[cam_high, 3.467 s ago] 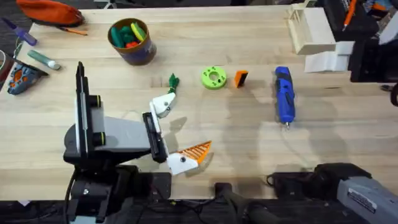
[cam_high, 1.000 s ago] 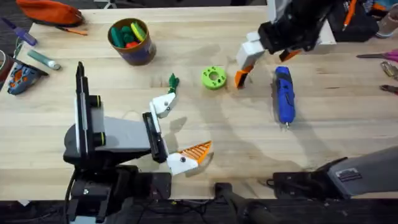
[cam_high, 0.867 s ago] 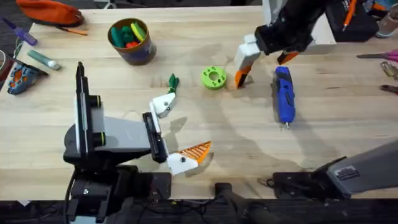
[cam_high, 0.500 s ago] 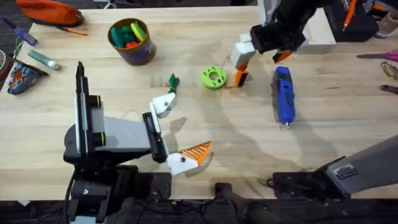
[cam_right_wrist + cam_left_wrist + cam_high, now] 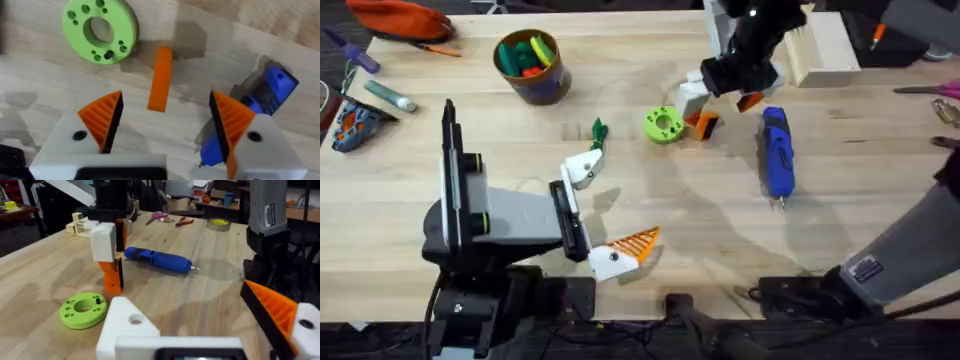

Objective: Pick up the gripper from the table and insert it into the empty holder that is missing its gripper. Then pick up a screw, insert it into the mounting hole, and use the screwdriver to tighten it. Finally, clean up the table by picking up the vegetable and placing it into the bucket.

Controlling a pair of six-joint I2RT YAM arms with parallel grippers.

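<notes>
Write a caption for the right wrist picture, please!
Open right gripper poised over the loose orange gripper, with the lime-green disc and blue screwdriver on either side.

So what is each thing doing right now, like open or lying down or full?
right gripper: open, above the gripper
gripper: on the table, not grabbed
left gripper: open, one holder bare
screwdriver: lying flat
vegetable: on the table
bucket: upright, toys inside

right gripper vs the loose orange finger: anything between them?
Nothing visible. The right gripper is open above the small orange plastic finger, which lies between its orange ribbed pads on bare wooden table. The lime-green holed disc and blue pen-shaped screwdriver flank it.
</notes>
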